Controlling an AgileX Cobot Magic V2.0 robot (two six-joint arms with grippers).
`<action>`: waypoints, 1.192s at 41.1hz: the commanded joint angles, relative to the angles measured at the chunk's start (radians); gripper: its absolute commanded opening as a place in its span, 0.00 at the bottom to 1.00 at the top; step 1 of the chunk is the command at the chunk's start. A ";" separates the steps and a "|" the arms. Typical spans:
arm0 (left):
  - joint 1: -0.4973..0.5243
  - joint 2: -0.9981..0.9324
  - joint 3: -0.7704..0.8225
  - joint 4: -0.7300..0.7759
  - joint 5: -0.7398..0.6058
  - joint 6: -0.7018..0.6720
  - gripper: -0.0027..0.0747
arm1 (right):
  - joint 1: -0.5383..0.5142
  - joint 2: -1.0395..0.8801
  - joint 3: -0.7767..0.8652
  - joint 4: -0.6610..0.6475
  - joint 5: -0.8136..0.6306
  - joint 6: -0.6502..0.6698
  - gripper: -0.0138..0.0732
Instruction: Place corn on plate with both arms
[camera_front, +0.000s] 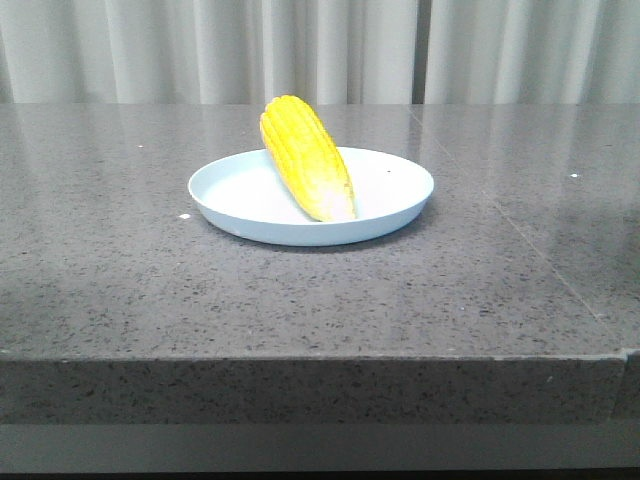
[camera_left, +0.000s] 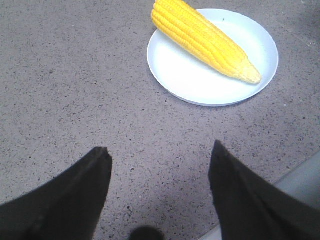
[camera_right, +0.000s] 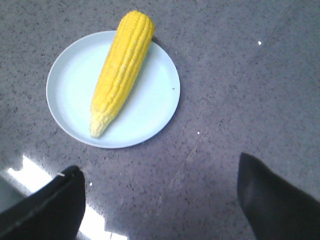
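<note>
The counter (camera_front: 120, 300) is grey speckled stone before a pale curtain (camera_front: 130, 50); the plate (camera_front: 400, 200) sits mid-counter, the corn (camera_front: 305, 155) lying on it, butt overhanging the far rim; left gripper (camera_left: 159, 152) and right gripper (camera_right: 160, 170) gape empty; judged complete, keep both well apart.

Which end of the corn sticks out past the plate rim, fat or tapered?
The fat end of the corn. It overhangs the far rim of the plate, while the paler tapered tip sits inside near the front rim.
</note>
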 joint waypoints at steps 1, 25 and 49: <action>-0.002 0.000 -0.028 0.004 -0.075 -0.010 0.57 | -0.001 -0.120 0.058 -0.023 -0.045 -0.011 0.89; -0.002 0.000 -0.028 0.004 -0.077 -0.010 0.57 | -0.001 -0.507 0.365 0.022 -0.059 0.007 0.89; -0.002 0.000 -0.028 0.004 -0.079 -0.010 0.18 | -0.001 -0.518 0.365 0.023 -0.064 0.056 0.22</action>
